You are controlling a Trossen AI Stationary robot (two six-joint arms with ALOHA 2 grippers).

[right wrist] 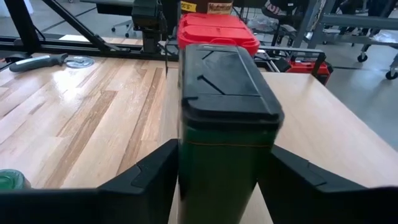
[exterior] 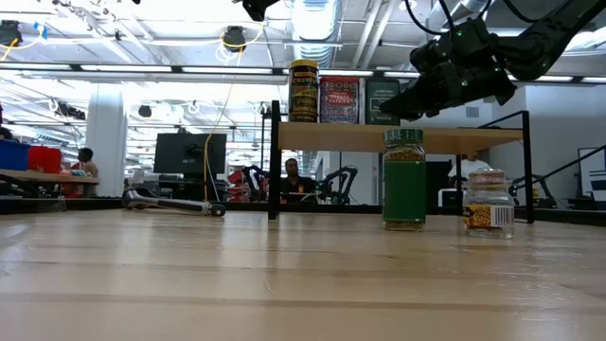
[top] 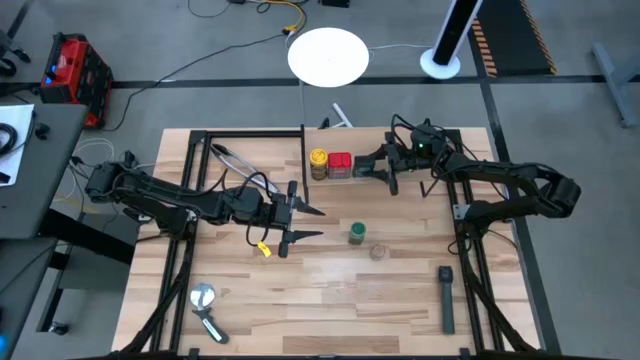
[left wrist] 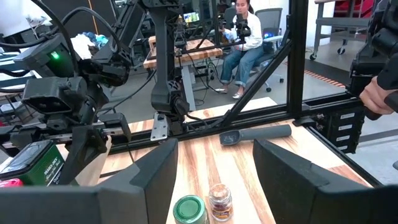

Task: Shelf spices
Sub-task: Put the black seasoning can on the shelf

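Observation:
The shelf (exterior: 398, 138) stands at the table's far side, its pale board carrying a yellow jar (top: 318, 160), a red tin (top: 340, 163) and a dark tin (exterior: 383, 100) in a row. My right gripper (top: 372, 168) is shut on the dark tin (right wrist: 227, 124). On the tabletop stand a green-lidded jar (top: 357, 234) and a small clear jar (top: 379, 251). My left gripper (top: 300, 222) hovers open to the left of them and touches nothing; both jars (left wrist: 189, 210) show just ahead of its fingers. My right gripper pinches the dark tin between its two fingers, one on each side wall (right wrist: 186, 168), below the black lid. The fingers come level from the table's right. The tin stands upright beside the red tin, its base level with the shelf board (exterior: 383, 121).
A long black bar tool (top: 446, 298) lies near the right front. A round-headed metal tool (top: 205, 303) lies at the left front, and metal tongs (top: 232, 160) at the far left. Black uprights (top: 303, 150) frame the shelf. Bare wood lies along the near edge.

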